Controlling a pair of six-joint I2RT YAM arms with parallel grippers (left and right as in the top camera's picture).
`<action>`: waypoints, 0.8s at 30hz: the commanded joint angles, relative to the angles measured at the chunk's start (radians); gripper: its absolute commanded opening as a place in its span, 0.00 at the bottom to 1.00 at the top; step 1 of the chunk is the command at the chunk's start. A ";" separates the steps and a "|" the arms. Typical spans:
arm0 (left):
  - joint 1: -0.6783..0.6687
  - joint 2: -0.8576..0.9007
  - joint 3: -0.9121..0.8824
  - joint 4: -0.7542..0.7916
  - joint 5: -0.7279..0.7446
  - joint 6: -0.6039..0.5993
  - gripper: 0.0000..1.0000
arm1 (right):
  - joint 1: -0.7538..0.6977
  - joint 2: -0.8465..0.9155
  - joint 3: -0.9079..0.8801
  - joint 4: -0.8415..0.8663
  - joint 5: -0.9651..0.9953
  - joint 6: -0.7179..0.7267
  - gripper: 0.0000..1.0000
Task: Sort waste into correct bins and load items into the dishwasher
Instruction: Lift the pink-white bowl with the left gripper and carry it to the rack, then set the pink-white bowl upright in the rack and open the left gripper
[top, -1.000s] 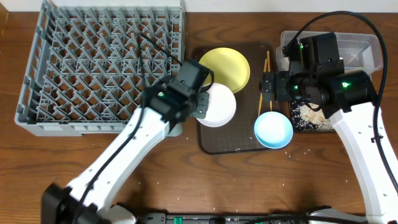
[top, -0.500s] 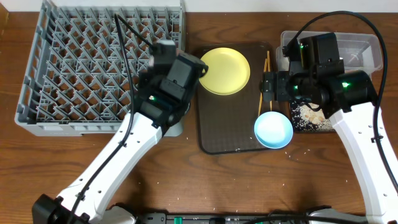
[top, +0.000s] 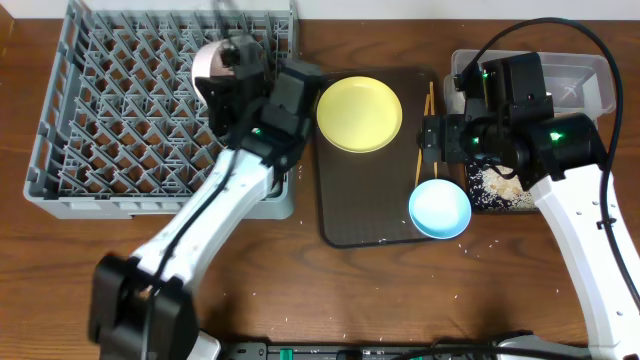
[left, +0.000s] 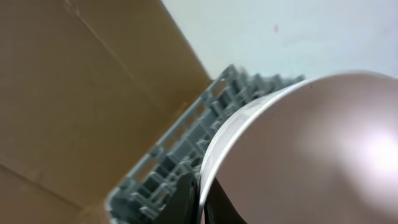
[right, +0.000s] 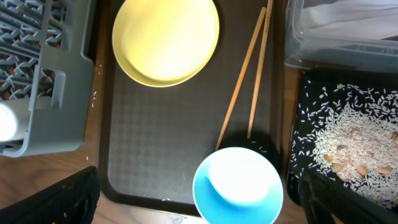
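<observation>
Counted: 1 rack (top: 160, 110), 1 plate (top: 360, 113), 1 white bowl (top: 208, 65), 1 blue bowl (top: 440, 209), 2 chopsticks (right: 243, 71), 1 tub (top: 590, 75), 1 black tray (right: 309, 87), 1 brown tray (top: 370, 200).

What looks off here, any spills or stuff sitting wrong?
Loose rice grains lie scattered on the table beside the blue bowl and below the tray, which looks like a spill. The blue bowl also overhangs the tray's right edge. Nothing else stands out.
</observation>
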 joint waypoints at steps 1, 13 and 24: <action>0.005 0.082 0.017 0.005 -0.170 0.058 0.07 | -0.007 0.004 0.001 -0.001 0.003 0.004 0.99; -0.012 0.256 0.012 0.005 -0.302 0.052 0.07 | -0.007 0.004 0.001 -0.001 0.003 0.004 0.99; -0.059 0.301 0.006 0.001 -0.301 0.028 0.07 | -0.007 0.004 0.001 -0.001 0.003 0.004 0.99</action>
